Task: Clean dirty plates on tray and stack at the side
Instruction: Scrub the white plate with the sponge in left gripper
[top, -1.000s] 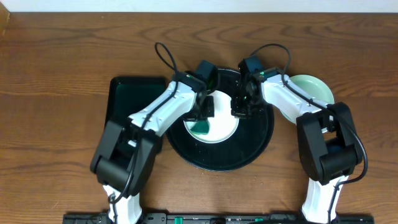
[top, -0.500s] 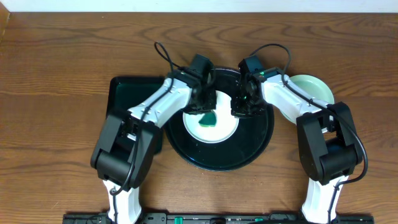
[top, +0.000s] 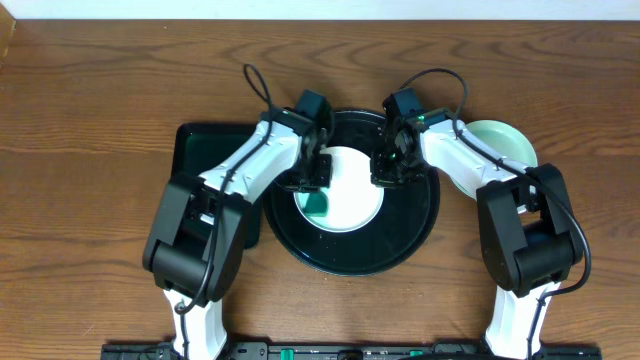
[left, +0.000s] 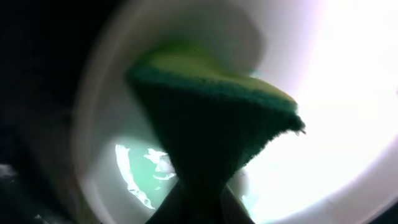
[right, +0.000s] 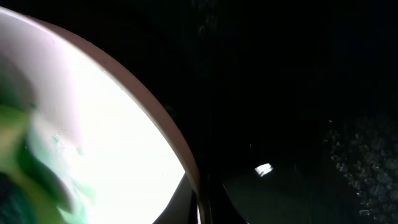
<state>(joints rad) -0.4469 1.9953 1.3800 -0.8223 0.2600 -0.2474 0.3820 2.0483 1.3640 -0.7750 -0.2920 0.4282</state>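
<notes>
Overhead: at mid-table on the round black tray (top: 415, 225), a white plate (top: 352, 192), set toward the tray's back-left, with a bare black crescent to the front and right. Over the plate's left edge, the left gripper (top: 312, 180), jaws clamped on a green sponge (top: 318, 206) that is pressed to the plate. At the plate's right edge, the right gripper (top: 391, 174). From the right wrist, only the bright rim curving down to the fingers against dark tray, so cannot tell whether the shut jaws are gripping. Just beyond the tray's right rim, a pale mint plate (top: 503, 142) on the table (top: 90, 110), partly under the right arm. Close beside the tray's left rim, a rectangular black tray (top: 200, 160). Broad wood at far left, far right and behind.
</notes>
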